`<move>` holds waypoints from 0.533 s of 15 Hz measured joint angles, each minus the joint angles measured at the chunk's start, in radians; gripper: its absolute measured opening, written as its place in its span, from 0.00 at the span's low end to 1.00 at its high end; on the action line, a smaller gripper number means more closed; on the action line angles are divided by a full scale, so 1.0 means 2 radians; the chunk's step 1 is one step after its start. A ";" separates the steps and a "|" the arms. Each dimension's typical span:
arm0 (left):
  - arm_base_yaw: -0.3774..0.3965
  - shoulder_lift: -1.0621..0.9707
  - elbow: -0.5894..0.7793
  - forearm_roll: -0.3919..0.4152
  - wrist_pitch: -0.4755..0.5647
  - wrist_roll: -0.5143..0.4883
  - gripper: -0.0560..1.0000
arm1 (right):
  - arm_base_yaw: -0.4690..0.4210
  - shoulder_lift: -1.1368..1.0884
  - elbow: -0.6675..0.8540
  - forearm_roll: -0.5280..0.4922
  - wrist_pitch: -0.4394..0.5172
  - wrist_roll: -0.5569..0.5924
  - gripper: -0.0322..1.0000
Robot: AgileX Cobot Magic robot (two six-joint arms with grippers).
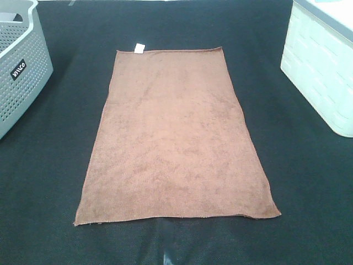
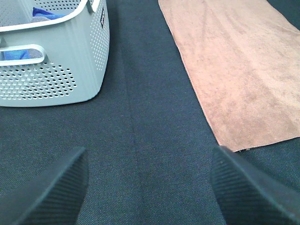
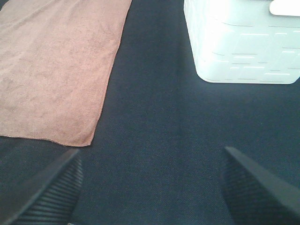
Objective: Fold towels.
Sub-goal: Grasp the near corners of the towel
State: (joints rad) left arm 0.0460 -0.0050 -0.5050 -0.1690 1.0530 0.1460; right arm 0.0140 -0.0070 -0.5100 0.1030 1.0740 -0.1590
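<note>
We see the brown towel (image 1: 176,138) spread out flat in a single layer on the dark table (image 1: 49,187), in the middle between two containers, with its long sides running away from the near edge. Its surface looks fuzzy. A small white tag (image 1: 139,48) sticks out at the far left corner.

To the left of the towel, well apart from it, stands a grey perforated basket (image 1: 19,83) with a black label (image 1: 18,69) on its wall. In the left wrist view we make out some blue cloth (image 2: 47,12) inside it. To the right, also well apart from the towel, stands a white bin (image 1: 322,66) with a brick-like relief on its side.

The left end effector (image 2: 150,187) hangs over bare table between the grey basket and the towel's left edge. Its two dark ribbed fingers (image 2: 51,192) stand wide apart, with only table showing between them, so it has hold of nothing. The towel's near left corner appears close to one finger in that view; we cannot tell whether they touch.

The right end effector (image 3: 150,187) is likewise spread wide and holds nothing. It hangs over bare table between the towel's right edge and the white bin, and the towel's near right corner lies near one of its fingers (image 3: 47,192), apart from it
</note>
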 joint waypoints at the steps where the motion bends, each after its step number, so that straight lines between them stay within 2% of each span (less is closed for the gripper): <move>1: 0.000 0.000 0.000 0.000 0.000 0.000 0.71 | 0.000 0.000 0.000 0.000 0.000 0.000 0.76; 8: 0.000 0.000 0.000 0.000 0.000 0.000 0.71 | 0.000 0.000 0.000 0.000 0.000 0.000 0.76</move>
State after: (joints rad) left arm 0.0460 -0.0050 -0.5050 -0.1690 1.0530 0.1460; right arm 0.0140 -0.0070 -0.5100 0.1030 1.0740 -0.1590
